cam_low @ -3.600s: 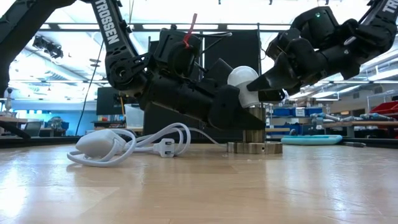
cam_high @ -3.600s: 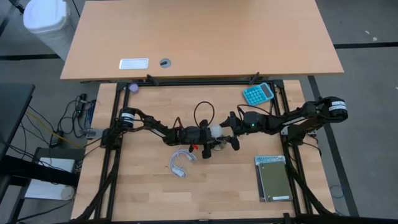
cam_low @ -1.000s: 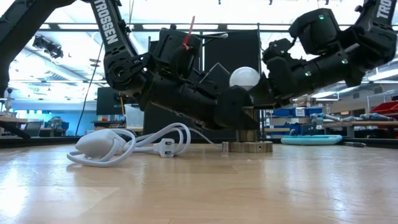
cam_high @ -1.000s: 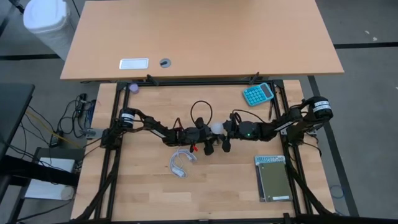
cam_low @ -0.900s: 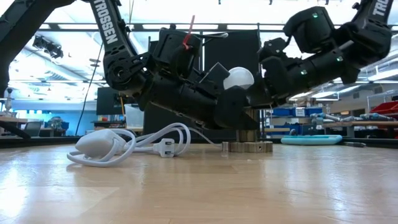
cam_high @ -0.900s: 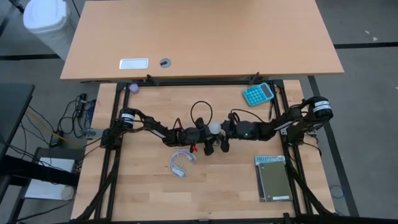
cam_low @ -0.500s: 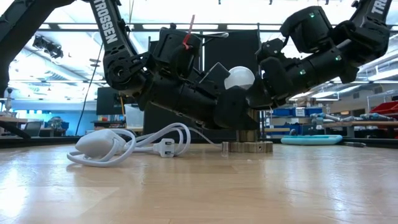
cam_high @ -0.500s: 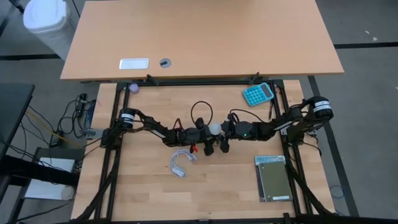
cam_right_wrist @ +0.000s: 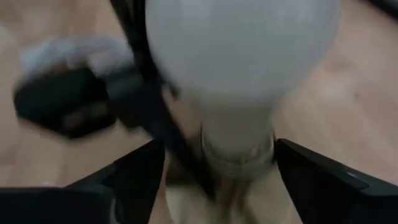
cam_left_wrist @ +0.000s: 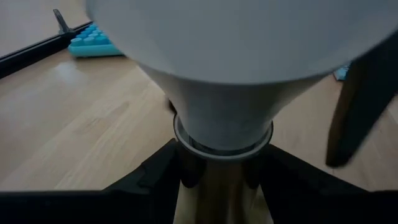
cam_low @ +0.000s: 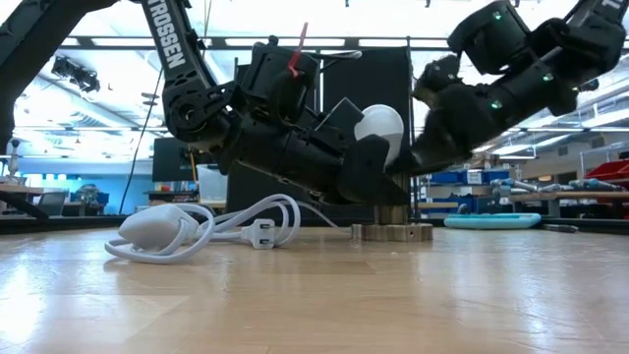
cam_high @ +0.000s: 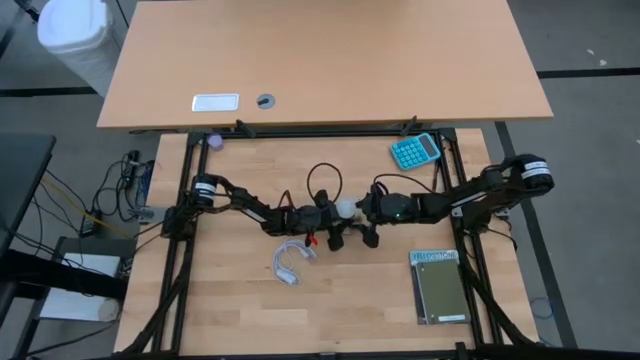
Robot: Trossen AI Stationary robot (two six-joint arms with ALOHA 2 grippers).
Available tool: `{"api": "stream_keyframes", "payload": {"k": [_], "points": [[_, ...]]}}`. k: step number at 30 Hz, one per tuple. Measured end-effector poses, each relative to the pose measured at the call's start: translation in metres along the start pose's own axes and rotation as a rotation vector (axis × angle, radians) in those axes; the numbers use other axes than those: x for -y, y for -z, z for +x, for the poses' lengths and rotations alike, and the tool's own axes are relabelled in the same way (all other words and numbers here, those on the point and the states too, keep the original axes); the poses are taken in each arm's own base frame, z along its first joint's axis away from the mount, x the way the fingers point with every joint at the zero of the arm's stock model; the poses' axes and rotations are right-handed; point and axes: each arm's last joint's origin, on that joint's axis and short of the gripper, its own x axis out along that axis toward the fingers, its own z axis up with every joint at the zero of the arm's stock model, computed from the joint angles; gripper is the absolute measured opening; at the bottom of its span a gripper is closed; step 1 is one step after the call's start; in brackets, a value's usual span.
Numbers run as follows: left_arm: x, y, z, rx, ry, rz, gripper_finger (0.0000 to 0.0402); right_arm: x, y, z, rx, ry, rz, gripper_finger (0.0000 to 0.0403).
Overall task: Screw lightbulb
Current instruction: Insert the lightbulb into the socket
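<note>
The lightbulb (cam_low: 379,128) stands in its socket (cam_low: 391,232) — left gripper (cam_high: 334,226) clamps the socket, right gripper (cam_high: 362,212) spread wide beside the lightbulb; tightening probably remains.

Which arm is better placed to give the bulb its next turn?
Right, probably. The right gripper stands open around the lightbulb, free to close and twist. The left gripper is shut on the socket neck below it, steadying it.

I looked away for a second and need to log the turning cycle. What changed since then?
The right gripper has opened and let go of the lightbulb, its fingers now apart on either side. The left gripper stays clamped under the bulb's base; bulb, socket and cable have not moved.
</note>
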Motion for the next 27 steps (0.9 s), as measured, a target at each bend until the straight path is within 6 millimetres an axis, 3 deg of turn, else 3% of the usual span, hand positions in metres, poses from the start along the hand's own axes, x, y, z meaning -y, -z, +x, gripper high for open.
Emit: {"api": "stream_keyframes", "payload": {"k": [5,11,18,27], "points": [[0.000,0.000,0.000,0.005,0.000,0.003,0.0193,0.003,-0.006,-0.016,-0.027,0.012,-0.007,0.0338],[0.000,0.000,0.000,0.005,0.001,0.004,0.0193,0.007,-0.016,-0.027,0.018,0.017,0.005,0.0342],[0.000,0.000,0.000,0.009,0.008,0.019,0.0193,0.006,-0.013,-0.016,0.022,-0.090,-0.017,0.0332],[0.001,0.000,0.000,0.006,0.032,0.026,0.0193,0.010,-0.015,-0.002,0.102,-0.102,-0.046,0.0309]]}}
